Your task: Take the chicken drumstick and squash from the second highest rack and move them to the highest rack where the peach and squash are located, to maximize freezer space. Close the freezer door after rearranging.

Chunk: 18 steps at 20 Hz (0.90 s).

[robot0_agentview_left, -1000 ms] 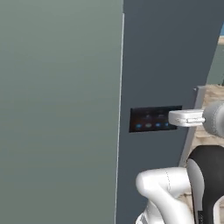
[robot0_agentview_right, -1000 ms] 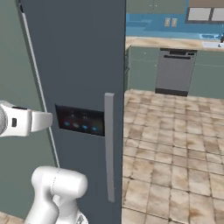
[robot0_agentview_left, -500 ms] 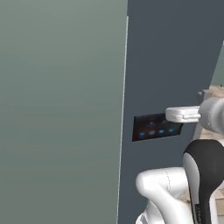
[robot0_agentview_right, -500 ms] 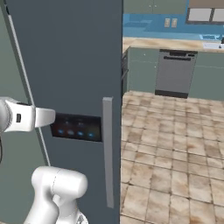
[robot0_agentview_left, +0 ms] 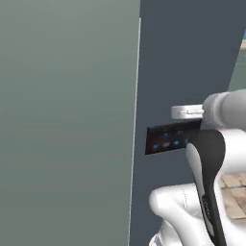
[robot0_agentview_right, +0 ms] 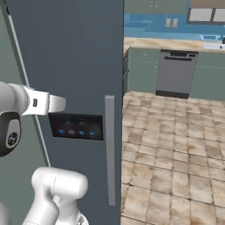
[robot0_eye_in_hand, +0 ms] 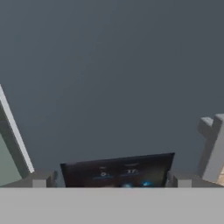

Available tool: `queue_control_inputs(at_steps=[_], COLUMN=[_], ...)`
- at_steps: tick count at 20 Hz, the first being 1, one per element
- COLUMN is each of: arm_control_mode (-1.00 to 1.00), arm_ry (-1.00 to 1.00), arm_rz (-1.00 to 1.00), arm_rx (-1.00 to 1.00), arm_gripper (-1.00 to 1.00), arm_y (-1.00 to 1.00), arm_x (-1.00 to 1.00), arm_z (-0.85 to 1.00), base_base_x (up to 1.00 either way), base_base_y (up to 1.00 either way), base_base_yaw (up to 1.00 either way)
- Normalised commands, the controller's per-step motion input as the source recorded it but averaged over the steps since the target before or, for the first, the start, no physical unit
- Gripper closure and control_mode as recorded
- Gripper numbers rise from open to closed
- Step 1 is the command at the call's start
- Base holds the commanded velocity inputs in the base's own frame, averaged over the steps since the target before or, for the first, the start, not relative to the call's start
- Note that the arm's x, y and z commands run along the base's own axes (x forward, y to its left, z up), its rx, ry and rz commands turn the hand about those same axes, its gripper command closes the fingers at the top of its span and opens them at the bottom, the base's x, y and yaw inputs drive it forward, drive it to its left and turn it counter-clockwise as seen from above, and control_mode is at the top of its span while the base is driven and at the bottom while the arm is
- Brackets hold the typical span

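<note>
Where the arm reaches forward, the gripper (robot0_eye_in_hand: 112, 180) hangs just before the dark freezer door (robot0_agentview_right: 74, 57), fingertips (robot0_eye_in_hand: 40, 179) spread wide apart, nothing between them. Door panel is shut; its black control display (robot0_agentview_right: 77, 126) sits directly ahead of the gripper. Grey vertical handle (robot0_agentview_right: 110, 149) runs down the door's right edge. Tiled floor (robot0_agentview_right: 176, 167) beyond, then a dishwasher (robot0_agentview_right: 176, 74) under the far counter (robot0_agentview_right: 171, 44). Racks, chicken and squash are hidden behind the door.

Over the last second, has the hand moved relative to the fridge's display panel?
Cannot tell: the whole scene shifts, so the base moved. The hand faces the display panel.
</note>
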Motion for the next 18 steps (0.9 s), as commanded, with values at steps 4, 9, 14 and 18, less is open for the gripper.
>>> queue_control_inputs(at_steps=[4, 9, 14, 18], arm_control_mode=[-1.0, -1.0, -1.0, -1.0], arm_ry=[0.0, 0.0, 0.01, 0.03], arm_rz=[0.09, 0.14, 0.08, 0.06], arm_rx=[0.0, 0.0, 0.0, 0.0], arm_gripper=[-1.0, -1.0, -1.0, -1.0], arm_y=[0.0, -0.01, 0.0, 0.0], arm_x=[0.53, 0.6, 0.63, 0.68], arm_z=[-0.16, -0.16, -0.14, -0.17], base_base_x=[0.0, 0.0, 0.0, 0.0], base_base_y=[0.0, 0.0, 0.0, 0.0], base_base_yaw=[0.0, 0.0, 0.0, 0.0])
